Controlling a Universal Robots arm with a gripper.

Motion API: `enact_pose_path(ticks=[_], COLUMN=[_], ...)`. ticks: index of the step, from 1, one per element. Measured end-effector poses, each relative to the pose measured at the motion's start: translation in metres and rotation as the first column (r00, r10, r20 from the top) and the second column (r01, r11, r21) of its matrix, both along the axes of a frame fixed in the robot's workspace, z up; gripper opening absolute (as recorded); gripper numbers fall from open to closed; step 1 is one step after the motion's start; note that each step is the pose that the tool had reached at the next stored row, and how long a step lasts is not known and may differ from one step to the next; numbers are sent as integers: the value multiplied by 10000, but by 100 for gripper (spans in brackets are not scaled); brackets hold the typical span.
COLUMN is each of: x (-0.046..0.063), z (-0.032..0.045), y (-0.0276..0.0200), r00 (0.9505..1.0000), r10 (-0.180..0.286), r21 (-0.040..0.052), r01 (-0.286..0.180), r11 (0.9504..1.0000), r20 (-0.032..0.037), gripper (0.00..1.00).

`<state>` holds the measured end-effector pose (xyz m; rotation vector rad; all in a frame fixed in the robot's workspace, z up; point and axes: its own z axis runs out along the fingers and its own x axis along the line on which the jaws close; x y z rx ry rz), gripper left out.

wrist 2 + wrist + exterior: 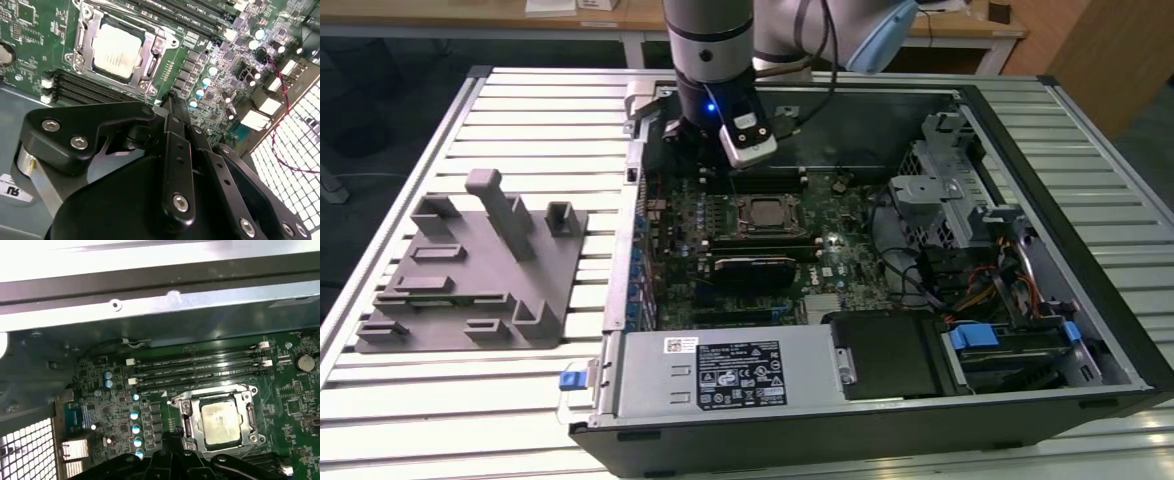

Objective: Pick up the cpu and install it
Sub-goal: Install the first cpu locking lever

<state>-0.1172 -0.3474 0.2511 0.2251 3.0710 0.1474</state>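
Showing in both wrist views, seated cpu (119, 50) beside seemingly closed gripper (170, 99).

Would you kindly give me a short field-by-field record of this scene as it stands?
cpu: the cpu lies flat in the socket on the motherboard
gripper: the gripper hovers above the motherboard, close beside the socket and apart from the cpu
case: the case lies open on the table
grey block: the grey block stands on the table, outside the case, on the exterior view's left
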Motion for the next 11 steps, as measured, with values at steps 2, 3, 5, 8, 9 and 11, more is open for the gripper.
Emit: enact_pose_path(ticks=[2,3,5,8,9,11], x=[-20,-25,-35,-39,-39,-39], z=[-9,-14,-25,-35,-36,-39], y=[0,0,0,0,1,4], r00=[10000,10000,9999,9993,9989,9973], r10=[19,43,123,370,476,732], r21=[61,119,198,233,232,232], r01=[-19,-43,-123,-370,-476,-732], r11=[10000,9999,9997,9990,9986,9970], r20=[-1,0,2,2,0,0], gripper=[11,11,11,11,11,11])
